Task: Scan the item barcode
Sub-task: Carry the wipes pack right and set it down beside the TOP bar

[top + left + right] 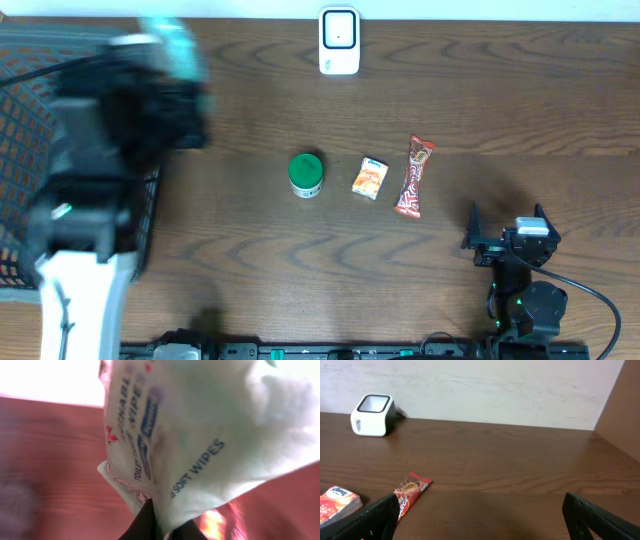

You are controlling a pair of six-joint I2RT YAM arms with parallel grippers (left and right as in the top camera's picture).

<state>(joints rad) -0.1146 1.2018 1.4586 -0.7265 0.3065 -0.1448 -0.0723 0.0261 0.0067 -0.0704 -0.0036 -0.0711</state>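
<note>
A pale pack of soft wipes [200, 435] fills the left wrist view, and my left gripper [163, 527] is shut on its lower edge, one dark finger on each side. Overhead, the motion-blurred left gripper [172, 88] holds the pack of wipes [175, 45] high over the table's far left. No barcode shows on the pack's visible face. The white barcode scanner [339, 40] stands at the back middle and also appears in the right wrist view as the scanner [372, 408]. My right gripper [506, 217] rests at the front right, open with nothing between its fingers [370, 520].
A grey plastic basket [20, 150] sits at the left under the left arm. A green-lidded can [306, 173], a small orange box [369, 178] and a red snack bar [413, 176] lie in a row mid-table. A wall stands behind the scanner.
</note>
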